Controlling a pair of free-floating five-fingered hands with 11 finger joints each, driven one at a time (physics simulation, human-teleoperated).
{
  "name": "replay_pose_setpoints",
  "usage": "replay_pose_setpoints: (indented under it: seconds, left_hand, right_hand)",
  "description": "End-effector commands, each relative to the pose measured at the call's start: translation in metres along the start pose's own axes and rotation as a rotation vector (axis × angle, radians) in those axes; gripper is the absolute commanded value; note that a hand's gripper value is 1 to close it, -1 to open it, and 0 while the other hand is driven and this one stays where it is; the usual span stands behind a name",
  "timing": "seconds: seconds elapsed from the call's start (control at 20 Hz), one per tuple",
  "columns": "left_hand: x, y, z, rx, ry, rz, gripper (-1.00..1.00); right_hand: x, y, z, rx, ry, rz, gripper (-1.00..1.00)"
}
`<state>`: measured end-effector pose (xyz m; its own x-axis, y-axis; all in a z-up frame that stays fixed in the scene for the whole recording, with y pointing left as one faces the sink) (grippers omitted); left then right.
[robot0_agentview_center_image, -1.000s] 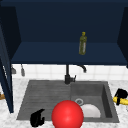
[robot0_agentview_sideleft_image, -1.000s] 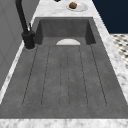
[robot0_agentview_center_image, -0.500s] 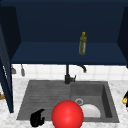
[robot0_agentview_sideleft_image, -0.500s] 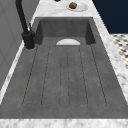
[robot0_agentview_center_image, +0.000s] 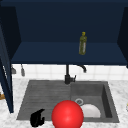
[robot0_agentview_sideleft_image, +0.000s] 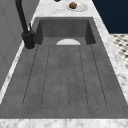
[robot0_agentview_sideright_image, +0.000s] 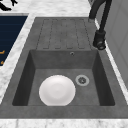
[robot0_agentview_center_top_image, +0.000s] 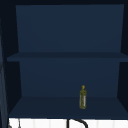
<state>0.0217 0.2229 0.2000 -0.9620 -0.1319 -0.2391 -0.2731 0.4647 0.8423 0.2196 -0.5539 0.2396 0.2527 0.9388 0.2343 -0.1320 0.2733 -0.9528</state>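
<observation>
Far left first: my left robot hand (robot0_agentview_center_image: 37, 118) hangs over the front corner of the drainboard (robot0_agentview_center_image: 42, 96), and it's also the black shape up in the corner of the right side view. It's holding nothing, and honestly I can't tell whether it's open or closed. Just to its right, close but not touching as far as I can see, is the big red ball (robot0_agentview_center_image: 67, 115), showing low in front of the sink and covering a bit of the white plate (robot0_agentview_center_image: 92, 111) in the basin (robot0_agentview_center_image: 106, 96). The black faucet (robot0_agentview_center_image: 67, 75) is behind, with an olive oil bottle (robot0_agentview_center_image: 83, 43) up on the cabinet shelf (robot0_agentview_center_image: 37, 53). My read: my right hand has already grasped a yellow object and carried it off to the right. Grabbing the ball would need a wide-open grip, since it's bulkier than the hand.
</observation>
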Motion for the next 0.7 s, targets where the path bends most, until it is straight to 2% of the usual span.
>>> replay_pose_setpoints:
  seconds: [0.0,0.35,0.65]
  left_hand:
    - [0.000,0.000,0.000,0.000,0.000,0.000,0.00]
    - [0.000,0.000,0.000,0.000,0.000,0.000,0.00]
    - [0.000,0.000,0.000,0.000,0.000,0.000,0.00]
  right_hand:
    - [-0.013,0.019,-0.006,-0.016,-0.120,0.012,1.00]
    - [-0.041,0.053,-0.015,-0.053,-0.216,0.005,1.00]
    - [-0.066,0.060,-0.019,-0.088,-0.305,-0.014,1.00]
